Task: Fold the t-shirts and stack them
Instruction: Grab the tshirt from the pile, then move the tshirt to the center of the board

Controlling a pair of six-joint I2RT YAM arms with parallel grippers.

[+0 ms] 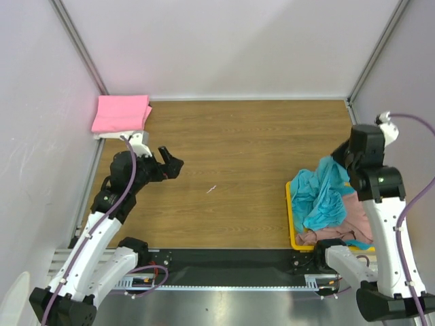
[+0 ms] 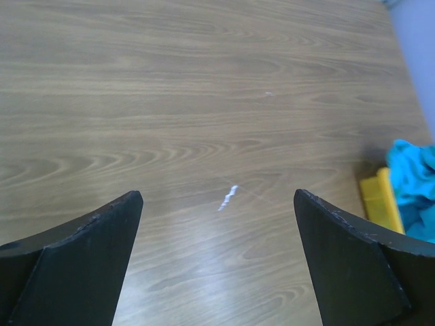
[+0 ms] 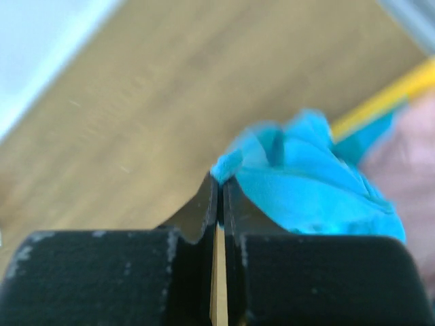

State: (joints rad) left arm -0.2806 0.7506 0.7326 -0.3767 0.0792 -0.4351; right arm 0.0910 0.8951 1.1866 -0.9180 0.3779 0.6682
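A turquoise t-shirt lies crumpled in the yellow tray at the right, over a dusty pink t-shirt. My right gripper is at the top of that heap. In the right wrist view its jaws are shut on a small fold of the turquoise t-shirt. A bright pink t-shirt lies folded in the far left corner, with a white edge showing under it. My left gripper hovers open over bare table, and nothing sits between its jaws.
Grey walls close in the table on the left, back and right. A small white fleck lies on the wood near the middle. The left wrist view shows the tray's corner and the turquoise cloth at its right edge.
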